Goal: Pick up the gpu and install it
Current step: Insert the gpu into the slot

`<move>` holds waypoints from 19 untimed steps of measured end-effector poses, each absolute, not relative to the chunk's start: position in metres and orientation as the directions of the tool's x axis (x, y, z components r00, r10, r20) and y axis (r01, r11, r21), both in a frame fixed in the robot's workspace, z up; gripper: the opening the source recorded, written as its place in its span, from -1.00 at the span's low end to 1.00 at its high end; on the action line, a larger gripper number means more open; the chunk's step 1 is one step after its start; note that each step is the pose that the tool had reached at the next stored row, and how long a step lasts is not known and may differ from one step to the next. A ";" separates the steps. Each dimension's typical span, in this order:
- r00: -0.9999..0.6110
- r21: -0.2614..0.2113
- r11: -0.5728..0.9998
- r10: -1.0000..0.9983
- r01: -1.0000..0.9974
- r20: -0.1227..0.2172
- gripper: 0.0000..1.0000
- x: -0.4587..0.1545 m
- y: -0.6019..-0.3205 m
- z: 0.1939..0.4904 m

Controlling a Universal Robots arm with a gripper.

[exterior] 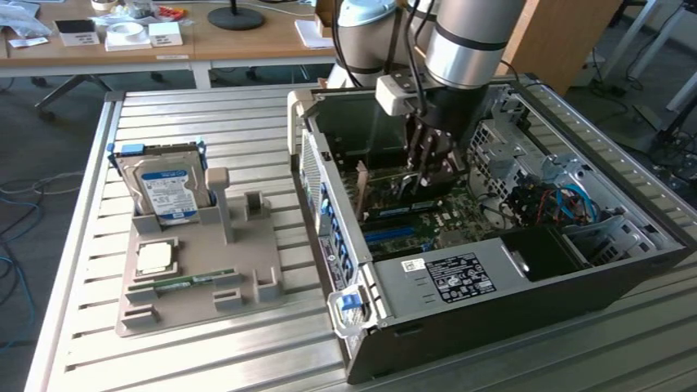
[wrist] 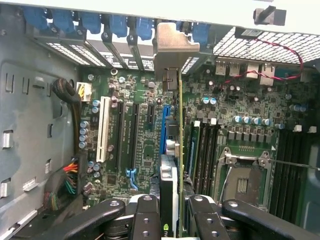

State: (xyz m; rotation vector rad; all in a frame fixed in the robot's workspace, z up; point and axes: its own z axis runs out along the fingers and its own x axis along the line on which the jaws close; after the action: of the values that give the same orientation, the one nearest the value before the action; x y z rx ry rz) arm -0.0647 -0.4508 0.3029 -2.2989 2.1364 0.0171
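Black claw [wrist: 172, 214] clamps the thin black-and-tan gpu card [wrist: 169, 175] upright, aimed seemingly at the blue slot [wrist: 163, 125] on the green motherboard [wrist: 145, 95].

Arm [exterior: 466, 45] stands near vertical, wrist pointing straight down. End effector [exterior: 427, 181] hangs low, its fingers [wrist: 146, 217] directed downward. Jaws are part-closed and clamped on the gpu [wrist: 169, 175], one finger against each face.

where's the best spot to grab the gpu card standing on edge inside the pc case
Take the thin rectangular gpu card by its upper long edge, coming straight down, fingers on its two flat faces. It stands on edge above the slots of the green motherboard, so only that edge is free. The gripper grips it so.
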 end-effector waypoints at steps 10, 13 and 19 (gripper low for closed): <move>0.073 0.005 -0.073 -0.997 -0.997 -0.010 -0.47 -0.070 -0.450 0.301; 0.073 0.005 -0.073 -0.997 -0.997 -0.010 -0.47 -0.070 -0.450 0.301; 0.073 0.005 -0.073 -0.997 -0.997 -0.010 -0.47 -0.071 -0.451 0.297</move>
State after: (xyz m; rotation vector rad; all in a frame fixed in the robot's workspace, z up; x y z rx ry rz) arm -0.0714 -0.4507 0.2971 -2.2988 2.1366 0.0172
